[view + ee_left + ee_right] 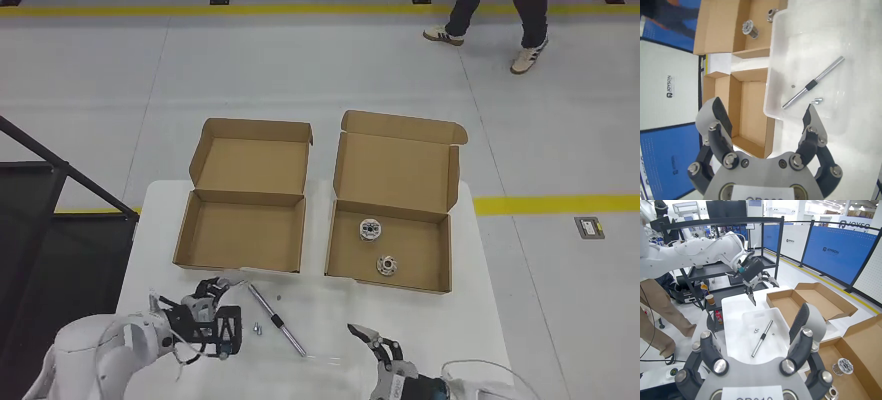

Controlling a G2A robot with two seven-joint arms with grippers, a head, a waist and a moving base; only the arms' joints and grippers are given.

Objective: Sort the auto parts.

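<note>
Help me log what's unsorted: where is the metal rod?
In the top view, the metal rod lies in the clear tray at the near edge of the table, in front of the empty box, two small bolts beside it.

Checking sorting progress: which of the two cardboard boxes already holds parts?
The right-hand cardboard box: a toothed metal hub and a flanged metal fitting lie on its floor. The left-hand cardboard box has a bare floor.
</note>
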